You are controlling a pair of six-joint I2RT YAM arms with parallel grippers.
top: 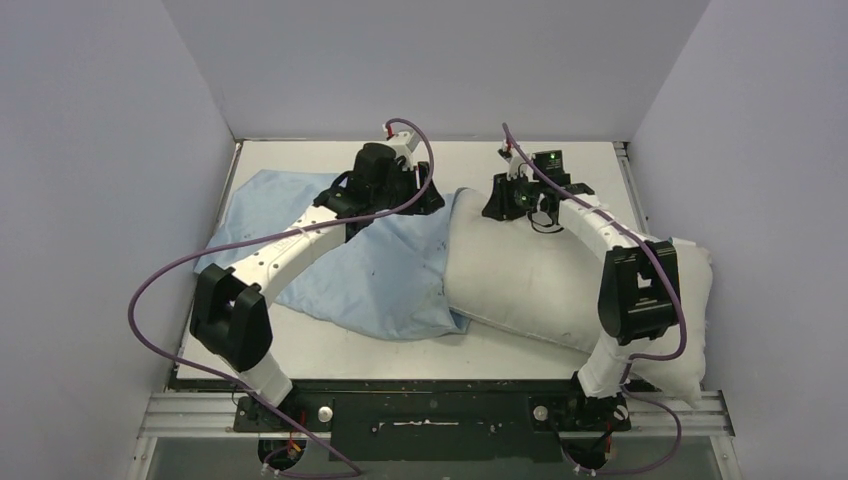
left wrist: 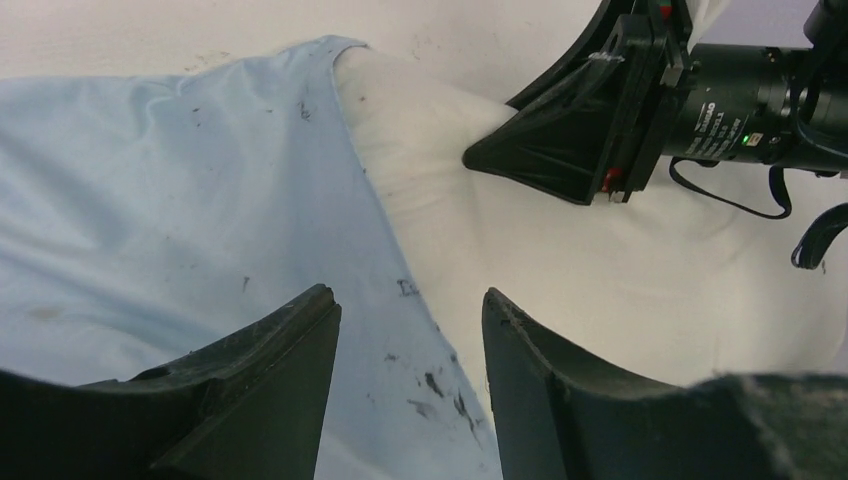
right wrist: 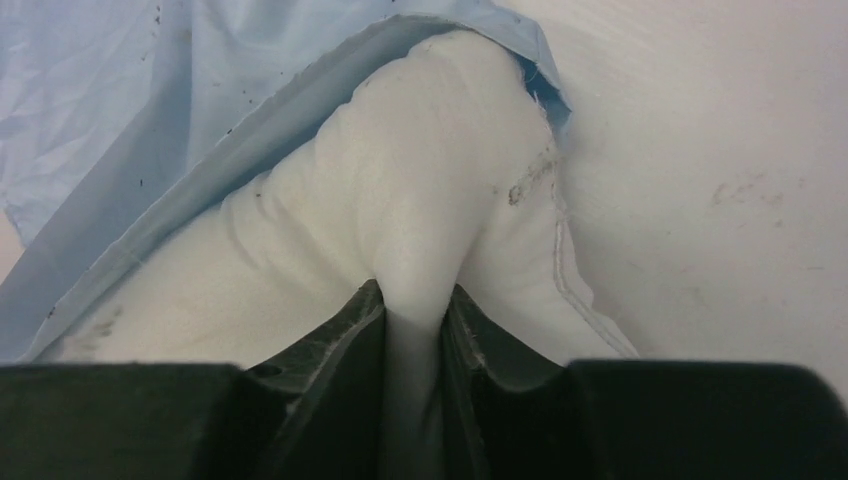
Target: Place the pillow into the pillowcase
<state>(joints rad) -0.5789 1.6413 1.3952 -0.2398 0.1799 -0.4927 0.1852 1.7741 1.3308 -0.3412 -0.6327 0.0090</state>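
leftward of the right jaws, clamped on the pillow (right wrist: 400, 200) corner, lies the pillowcase (left wrist: 150, 200) mouth; left jaws, open, hover over its hem.

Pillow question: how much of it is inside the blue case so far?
Only a start. Done: one corner of the pillow sits inside the mouth of the pillowcase. In hand: the right fingers pinch a fold of the pillow near that corner, and the left fingers hang open over the case's edge. Left: most of the pillow lies outside, stretching off to the right.
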